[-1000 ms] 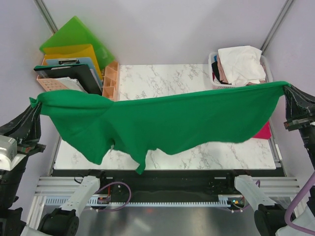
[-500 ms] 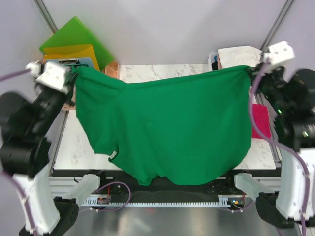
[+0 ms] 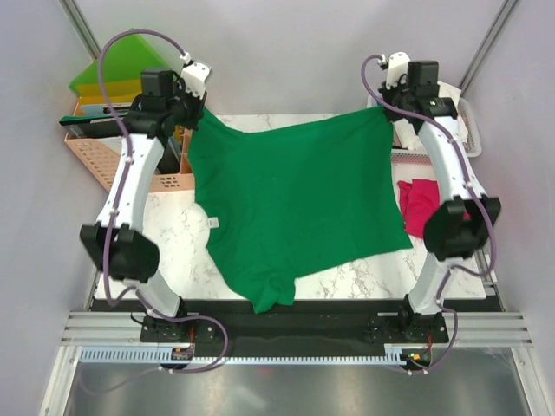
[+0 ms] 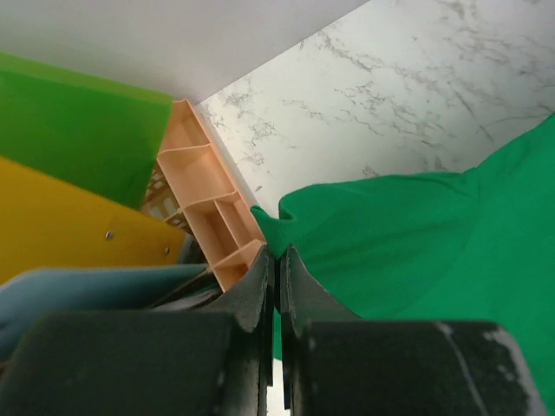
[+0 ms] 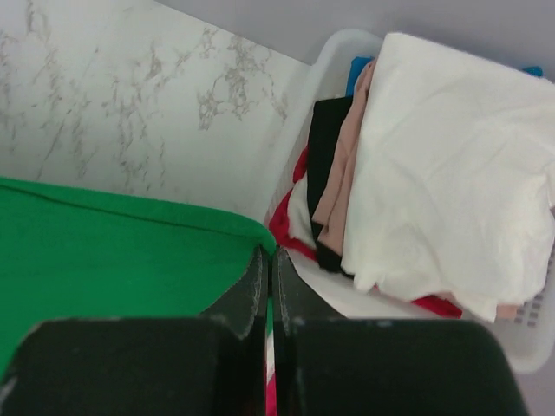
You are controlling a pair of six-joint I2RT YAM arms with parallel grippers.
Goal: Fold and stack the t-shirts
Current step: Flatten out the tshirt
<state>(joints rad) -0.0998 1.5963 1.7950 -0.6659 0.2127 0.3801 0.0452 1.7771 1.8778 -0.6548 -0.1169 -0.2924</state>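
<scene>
A deep green t-shirt (image 3: pixel 295 199) is stretched between both arms over the far half of the marble table (image 3: pixel 165 243), its lower part draping toward the front edge. My left gripper (image 3: pixel 192 111) is shut on the shirt's far left corner (image 4: pixel 286 225), next to the peach organiser. My right gripper (image 3: pixel 392 111) is shut on the far right corner (image 5: pixel 251 232), beside the white basket. A magenta-red t-shirt (image 3: pixel 418 204) lies crumpled at the table's right edge, partly hidden by the right arm.
A white basket (image 5: pixel 303 78) at the back right holds white (image 5: pixel 451 173), pale pink and black clothes. A peach organiser (image 4: pixel 204 204) with green (image 4: pixel 78 121) and yellow folders stands at the back left. Both arms reach far over the table.
Both arms have swung from the near sides down and out to the far end of the table, carrying the green t-shirt, which now spreads down over the tabletop.
</scene>
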